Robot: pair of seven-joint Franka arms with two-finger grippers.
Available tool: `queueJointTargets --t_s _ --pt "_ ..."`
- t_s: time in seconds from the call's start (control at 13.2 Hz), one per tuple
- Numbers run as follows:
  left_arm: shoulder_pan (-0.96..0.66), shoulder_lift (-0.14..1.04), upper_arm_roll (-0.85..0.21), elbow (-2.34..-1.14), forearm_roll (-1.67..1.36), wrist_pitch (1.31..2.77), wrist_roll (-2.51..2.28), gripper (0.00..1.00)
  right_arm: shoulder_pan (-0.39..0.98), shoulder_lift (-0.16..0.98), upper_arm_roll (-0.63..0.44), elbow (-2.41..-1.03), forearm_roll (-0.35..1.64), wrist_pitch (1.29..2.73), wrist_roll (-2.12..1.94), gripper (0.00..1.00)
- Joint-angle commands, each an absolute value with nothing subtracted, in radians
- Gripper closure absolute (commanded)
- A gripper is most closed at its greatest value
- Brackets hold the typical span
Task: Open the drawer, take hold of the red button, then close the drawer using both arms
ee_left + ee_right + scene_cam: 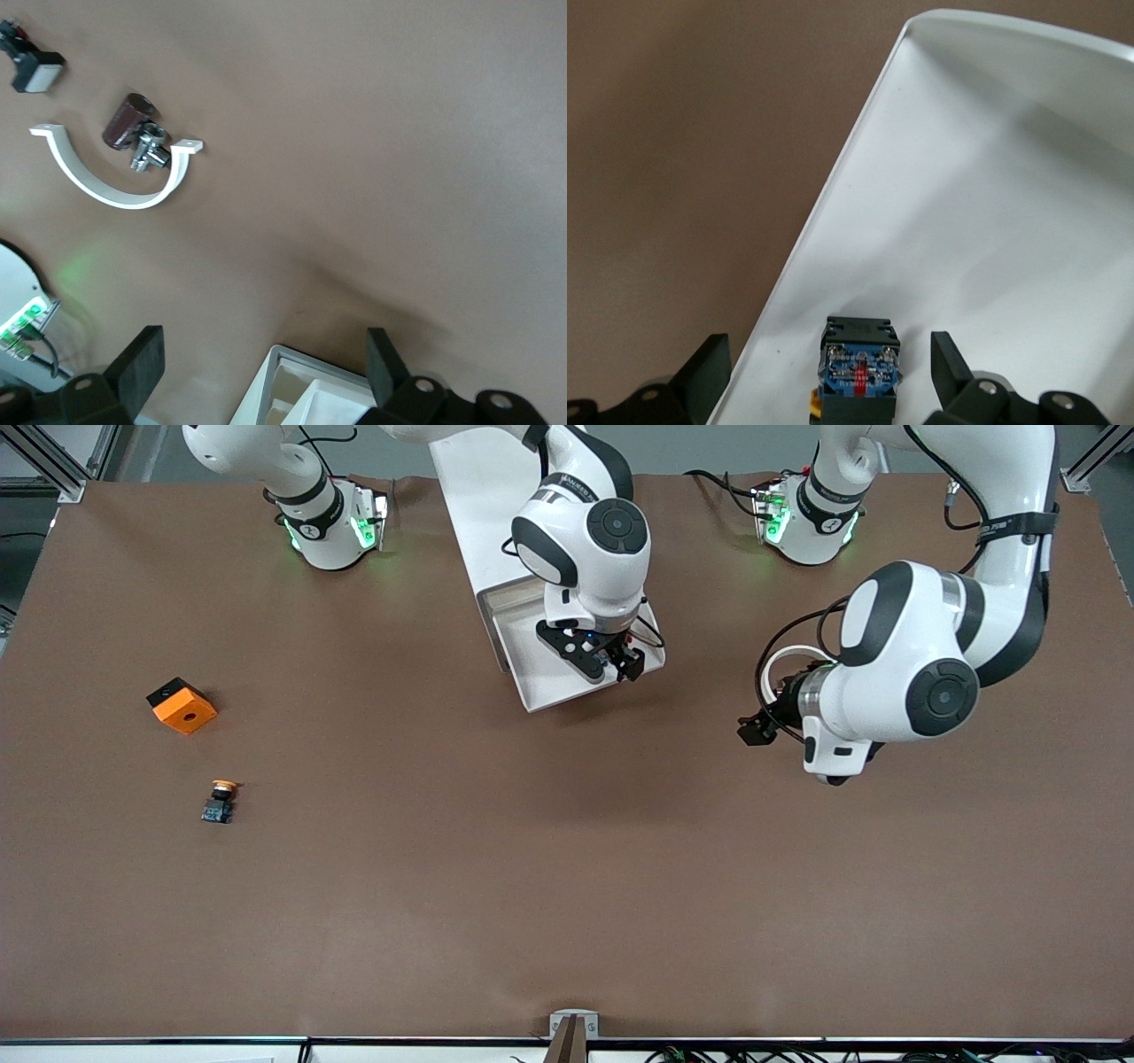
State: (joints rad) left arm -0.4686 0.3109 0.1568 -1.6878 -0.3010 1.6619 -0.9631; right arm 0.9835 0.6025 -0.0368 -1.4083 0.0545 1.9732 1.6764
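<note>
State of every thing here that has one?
drawer: pulled open
right gripper: open, low in the drawer
button: in the drawer, between its fingers, not gripped
left gripper: open, moving over the table
yellow-capped button: on its side on the table

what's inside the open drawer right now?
One button with a black-and-blue body lies on the white drawer floor, between the fingers of the open right end effector. Its cap is mostly hidden. The arm covers part of the drawer in the front view.
</note>
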Motion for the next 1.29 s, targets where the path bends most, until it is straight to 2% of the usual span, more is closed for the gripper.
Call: queueJointTargets --t_s 0.0,0.46,0.53,0.61,0.68,0.76,1.22 --pt "-0.472 0.273 0.129 -1.772 -0.281 1.73 -0.951 0.0 0.997 0.624 -0.046 -1.382 0.052 1.974 1.669 0.0" --pt "-0.494 0.279 0.126 -1.796 -0.281 1.733 -0.956 0.0 0.999 0.63 -0.044 -1.384 0.058 1.974 1.664 0.0" --pt "-0.498 0.279 0.127 -1.801 -0.281 1.733 -0.956 0.0 1.0 0.635 -0.044 -1.384 0.058 1.973 1.648 0.07" --pt "-0.499 0.279 0.127 -1.802 -0.281 1.733 -0.959 0.0 1.008 0.637 -0.044 -1.384 0.061 1.973 1.623 0.21" --pt "-0.5 0.279 0.127 -1.802 -0.281 1.733 -0.96 0.0 1.009 0.637 -0.044 -1.385 0.061 1.974 1.617 0.44" --pt "-0.5 0.279 0.127 -1.804 -0.281 1.732 -0.962 0.0 1.011 0.637 -0.044 -1.385 0.063 1.973 1.615 0.99" --pt "-0.502 0.281 0.127 -1.801 -0.281 1.733 -0.963 0.0 1.012 0.635 -0.043 -1.384 0.064 1.965 1.615 1.0"
